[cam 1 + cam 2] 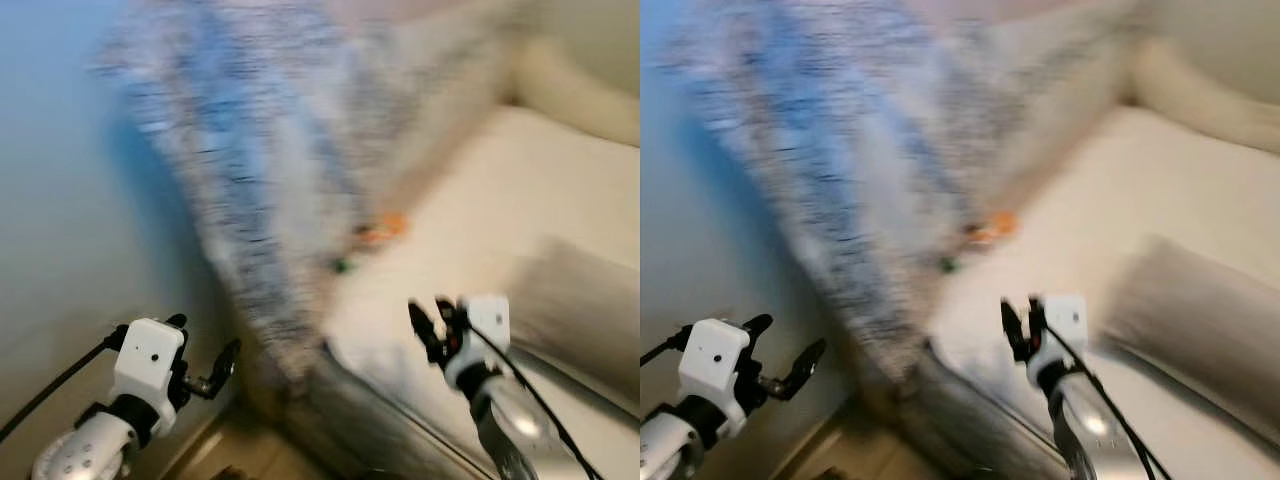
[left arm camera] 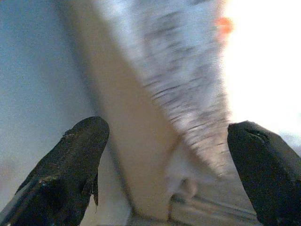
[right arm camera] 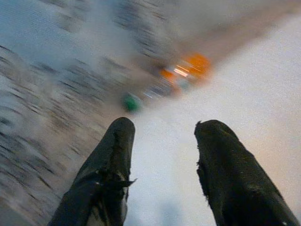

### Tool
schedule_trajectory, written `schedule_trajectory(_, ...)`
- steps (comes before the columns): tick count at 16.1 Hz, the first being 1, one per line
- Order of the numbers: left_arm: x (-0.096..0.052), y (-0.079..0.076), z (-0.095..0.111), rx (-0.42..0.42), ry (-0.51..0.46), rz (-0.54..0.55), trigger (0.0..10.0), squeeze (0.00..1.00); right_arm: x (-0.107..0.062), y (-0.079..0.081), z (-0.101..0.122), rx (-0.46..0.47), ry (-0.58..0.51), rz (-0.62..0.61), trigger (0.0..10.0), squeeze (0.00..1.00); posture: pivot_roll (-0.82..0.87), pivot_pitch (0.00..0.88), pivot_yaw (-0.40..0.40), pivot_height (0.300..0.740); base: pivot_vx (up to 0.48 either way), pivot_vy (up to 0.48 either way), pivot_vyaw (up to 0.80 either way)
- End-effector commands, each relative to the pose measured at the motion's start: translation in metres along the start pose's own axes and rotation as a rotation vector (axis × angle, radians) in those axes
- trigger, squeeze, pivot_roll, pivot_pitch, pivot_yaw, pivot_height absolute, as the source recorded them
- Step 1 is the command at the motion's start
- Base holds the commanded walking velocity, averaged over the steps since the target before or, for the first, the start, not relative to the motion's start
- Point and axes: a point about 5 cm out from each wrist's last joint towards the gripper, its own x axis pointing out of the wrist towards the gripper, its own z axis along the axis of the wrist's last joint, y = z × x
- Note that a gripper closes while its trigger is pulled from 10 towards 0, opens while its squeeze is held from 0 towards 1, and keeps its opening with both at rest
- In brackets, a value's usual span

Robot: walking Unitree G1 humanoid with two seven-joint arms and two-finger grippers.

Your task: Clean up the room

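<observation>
- Head views heavily motion-blurred, so detail is limited.
- Far left: pale blue-grey wall or floor surface (image 1: 50,180), too smeared to tell which.
- Left pincer (image 1: 205,372): low at the left, hovering off the sofa's left edge, over a strip of tan floor (image 1: 215,450). Fingers spread wide in the left wrist view, nothing between them.
- Blue-and-grey speckled knit blanket or cover (image 1: 250,170): draped over the sofa's left part, running as a diagonal band from upper left down to the front edge.
- Small orange object (image 1: 382,230) with a small green piece (image 1: 343,265) just beside it: they lie on the cream sofa seat (image 1: 500,200), right at the blanket's edge. Likely the clutter to pick up; too blurred to identify. Together they look strung along the blanket edge, orange end farther from the robot.
- Right pincer (image 1: 430,322): above the seat, fingers moderately apart, empty. In the right wrist view the orange and green bits sit straight ahead of the fingertips (image 3: 120,134), slightly towards the blanket side, still apart from them.
- Judgement: right arm is clearly nearer; the reach goes forward along the seat towards the blanket edge.
- Right: grey-beige cushion (image 1: 575,300) on the seat, beside the right arm.
</observation>
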Motion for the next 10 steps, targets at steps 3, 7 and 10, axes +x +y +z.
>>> schedule_trajectory(3, -0.007, 0.004, -0.006, 0.02, 0.01, -0.072, 10.0, 0.05, -0.006, -0.007, 0.003, -0.026, 0.006, -0.001, 10.0, 0.0, 0.09, 0.0, -0.061, 0.74, 0.0, 0.0, -0.75)
schedule_trajectory(7, -0.009, 0.006, -0.009, 0.057, 0.018, -0.211, 10.0, 0.05, -0.007, -0.007, 0.001, -0.048, 0.027, 0.02, 10.0, 0.0, 0.1, 0.0, -0.067, 0.74, 0.0, 0.0, -0.75)
schedule_trajectory(10, -0.003, 0.008, -0.004, 0.039, -0.039, -0.175, 10.0, 0.04, -0.006, -0.007, 0.003, -0.054, 0.008, 0.004, 10.0, 0.0, 0.1, 0.0, -0.062, 0.74, 0.0, 0.0, -0.74)
